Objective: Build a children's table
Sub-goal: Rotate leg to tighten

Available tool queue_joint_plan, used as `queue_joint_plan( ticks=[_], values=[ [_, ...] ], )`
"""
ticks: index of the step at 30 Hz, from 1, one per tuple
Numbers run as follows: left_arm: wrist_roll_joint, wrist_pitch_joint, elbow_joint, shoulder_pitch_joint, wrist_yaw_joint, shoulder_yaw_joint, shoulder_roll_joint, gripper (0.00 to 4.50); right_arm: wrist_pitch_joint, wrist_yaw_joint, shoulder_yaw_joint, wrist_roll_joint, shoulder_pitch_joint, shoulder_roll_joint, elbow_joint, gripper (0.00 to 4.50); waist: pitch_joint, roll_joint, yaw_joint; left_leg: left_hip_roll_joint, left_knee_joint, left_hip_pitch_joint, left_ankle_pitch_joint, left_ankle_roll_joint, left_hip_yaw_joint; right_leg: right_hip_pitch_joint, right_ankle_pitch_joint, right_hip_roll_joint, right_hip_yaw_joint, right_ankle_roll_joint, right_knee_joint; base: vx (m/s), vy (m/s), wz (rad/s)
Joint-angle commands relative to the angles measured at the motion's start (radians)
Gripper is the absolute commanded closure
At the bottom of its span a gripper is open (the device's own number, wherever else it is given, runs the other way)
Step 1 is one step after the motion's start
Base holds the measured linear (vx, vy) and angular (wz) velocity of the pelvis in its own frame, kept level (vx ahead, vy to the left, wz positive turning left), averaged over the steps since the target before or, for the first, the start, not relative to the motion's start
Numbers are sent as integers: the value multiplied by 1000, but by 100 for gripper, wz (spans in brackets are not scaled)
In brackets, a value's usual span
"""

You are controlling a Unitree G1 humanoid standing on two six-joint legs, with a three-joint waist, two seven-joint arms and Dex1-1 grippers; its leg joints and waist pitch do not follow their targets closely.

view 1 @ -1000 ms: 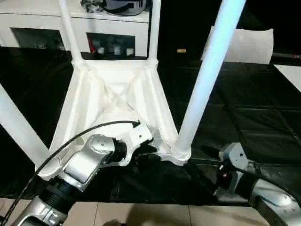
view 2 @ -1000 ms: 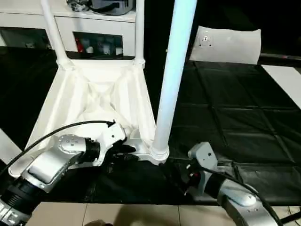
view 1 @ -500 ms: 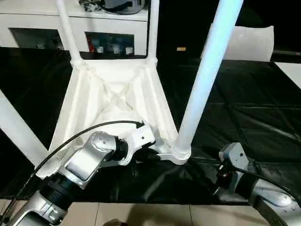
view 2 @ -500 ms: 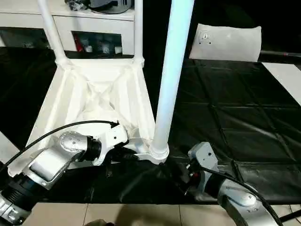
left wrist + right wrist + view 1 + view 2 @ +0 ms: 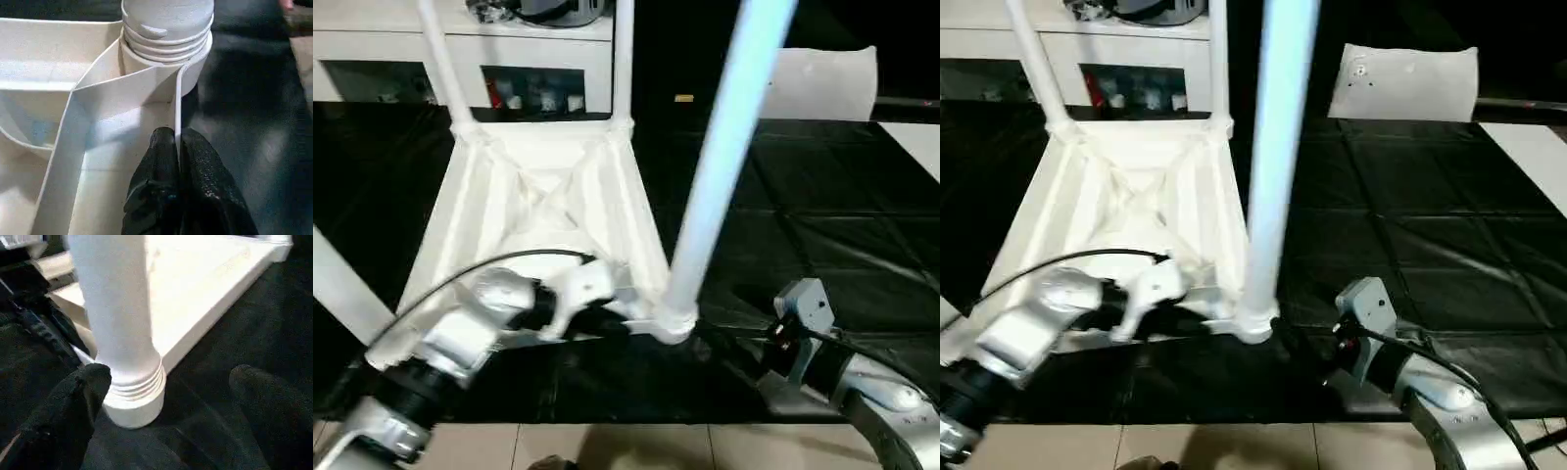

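**Pinching the rim: left gripper clamped on the upturned table**

Lying upside down on the black mat [image 5: 822, 245], the children's table [image 5: 543, 201] shows its ribbed underside, legs pointing up. The near right leg [image 5: 720, 166] serves as landmark here.

- Left gripper [image 5: 177, 147]: a second ago its fingers stood partly apart; now they are pressed together on the thin upright rim wall [image 5: 177, 105] of the tabletop, just beside the landmark leg's socket [image 5: 166, 54]. One finger sits inside the rim, one outside. Judged meaning: the top is now held steady at this corner, which suits a check or a tightening of the leg.
- Right gripper [image 5: 166, 396]: jaws spread wide, as before, holding nothing. Its two fingers stand either side of the landmark leg's ribbed base [image 5: 134, 382], apart from it, low over the mat.
- Legs: two far legs [image 5: 625, 59] rise beyond the landmark leg; a fourth [image 5: 342, 294] stands to its left at the near corner. All four seem seated, so the build appears close to done.
- Surface: the black mat is sectioned and creased; pale floor tiles [image 5: 636, 446] run nearer than the leg.
- Room: a white cabinet [image 5: 460, 49] with open shelves stands behind the table; a white cushion-like thing [image 5: 1410, 83] lies on the mat, beyond and right of the landmark leg.
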Motion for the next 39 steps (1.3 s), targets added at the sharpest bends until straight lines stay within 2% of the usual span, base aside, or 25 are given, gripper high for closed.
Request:
queue_joint_plan(
  ticks=[1, 2, 3, 5, 6, 7, 8, 9, 11, 14, 19, 20, 24, 26, 31, 35, 36, 37, 38, 39],
  values=[
    [-22, -40, 4, -6, -60, -7, 5, 449, -19, 63, 10, 37, -24, -8, 8, 0, -52, 4, 4, 95, -74, 34, -147, 67, -43, 5, 158, -103, 46, -262, -76, 0, 0, 0],
    [-17, -59, 13, -14, -78, -17, 7, 449, -23, 100, 20, 46, -36, -16, 20, 0, -53, 1, 5, 96, -73, 32, -129, 80, -43, 7, 193, -103, 44, -261, -73, 0, 0, 0],
    [-15, -67, 17, -17, -86, -22, 7, 449, -24, 115, 25, 49, -41, -20, 25, 0, -55, 3, 8, 95, -71, 34, -121, 85, -43, 5, 206, -104, 43, -264, -71, 0, 0, 0],
    [-11, -91, 31, -30, -119, -27, 2, 450, -21, 164, 43, 52, -63, -36, 46, 30, -55, 2, 14, 94, -68, 32, -106, 97, -40, 8, 221, -107, 42, -264, -70, 0, 0, 0],
    [-11, -96, 35, -33, -128, -28, -1, 450, -23, 175, 48, 49, -69, -42, 54, 38, -55, 3, 18, 94, -68, 32, -104, 97, -40, 6, 219, -107, 41, -264, -70, 0, 0, 0],
    [-9, -110, 45, -40, -140, -31, -5, 450, -24, 202, 60, 46, -78, -52, 66, 41, -55, -3, 19, 95, -68, 32, -107, 97, -39, 6, 214, -107, 41, -263, -71, 0, 0, 0],
    [-7, -120, 51, -45, -146, -32, -8, 450, -24, 220, 66, 46, -84, -60, 74, 41, -54, -2, 21, 94, -68, 32, -111, 97, -39, 7, 204, -108, 41, -265, -70, 0, 0, 0],
    [-6, -123, 54, -48, -150, -35, -8, 450, -26, 229, 71, 43, -88, -63, 79, 72, -54, -2, 26, 95, -67, 33, -118, 93, -37, 6, 182, -110, 42, -264, -73, 0, 0, 0],
    [6, -158, 81, -66, -188, -48, -14, 450, -43, 282, 97, 30, -120, -80, 118, 82, -54, -7, 29, 95, -68, 32, -119, 90, -37, 6, 155, -110, 41, -265, -74, 0, 0, 0],
    [23, -192, 106, -83, -215, -63, -19, 450, -63, 318, 116, 13, -166, -86, 167, 116, -55, -8, 31, 97, -69, 35, -119, 84, -36, 4, 146, -110, 40, -270, -72, 0, 0, 0],
    [42, -223, 132, -103, -246, -83, -26, 450, -77, 361, 132, 7, -216, -87, 215, 160, -57, -8, 42, 98, -68, 37, -104, 89, -34, 2, 162, -112, 39, -271, -69, 0, 0, 0],
    [56, -241, 147, -113, -260, -94, -30, 450, -81, 390, 143, 8, -241, -88, 237, 160, -58, -10, 50, 98, -66, 37, -103, 89, -32, 1, 167, -113, 39, -273, -68, 0, 0, 0],
    [69, -258, 171, -125, -265, -97, -38, 450, -84, 420, 155, 11, -259, -90, 254, 206, -59, -12, 55, 100, -67, 36, -99, 89, -33, 2, 178, -113, 38, -269, -66, 0, 0, 0],
    [75, -266, 185, -132, -270, -100, -41, 450, -86, 437, 165, 11, -269, -89, 263, 211, -60, -11, 56, 99, -67, 36, -98, 92, -33, 2, 179, -115, 37, -270, -66, 0, 0, 0],
    [84, -283, 205, -139, -284, -99, -43, 450, -86, 462, 177, 12, -285, -82, 282, 248, -56, -12, 57, 101, -73, 37, -143, 69, -33, 1, 106, -116, 37, -272, -72, 0, 0, 0],
    [89, -284, 219, -142, -287, -94, -42, 450, -81, 473, 182, 15, -295, -74, 293, 257, -57, -11, 57, 102, -75, 38, -152, 58, -33, -1, 107, -117, 38, -273, -71, 0, 0, 0],
    [87, -270, 221, -139, -277, -86, -43, 450, -77, 471, 184, 15, -294, -71, 293, 257, -57, -8, 57, 102, -75, 38, -154, 57, -33, -1, 107, -117, 38, -274, -71, 0, 0, 0],
    [86, -261, 221, -136, -266, -79, -46, 450, -71, 465, 185, 17, -291, -68, 289, 258, -58, -1, 57, 101, -75, 38, -156, 52, -34, -1, 111, -117, 38, -274, -71, 0, 0, 0],
    [82, -243, 219, -132, -246, -68, -52, 450, -58, 451, 182, 24, -284, -61, 280, 258, -58, 0, 57, 102, -76, 39, -160, 49, -34, -1, 113, -117, 38, -274, -71, 0, 0, 0],
    [85, -217, 219, -129, -209, -57, -63, 450, -41, 429, 174, 31, -275, -51, 270, 258, -57, -3, 56, 102, -78, 40, -171, 43, -34, -2, 120, -116, 38, -281, -71, 0, 0, 0]
  ],
)
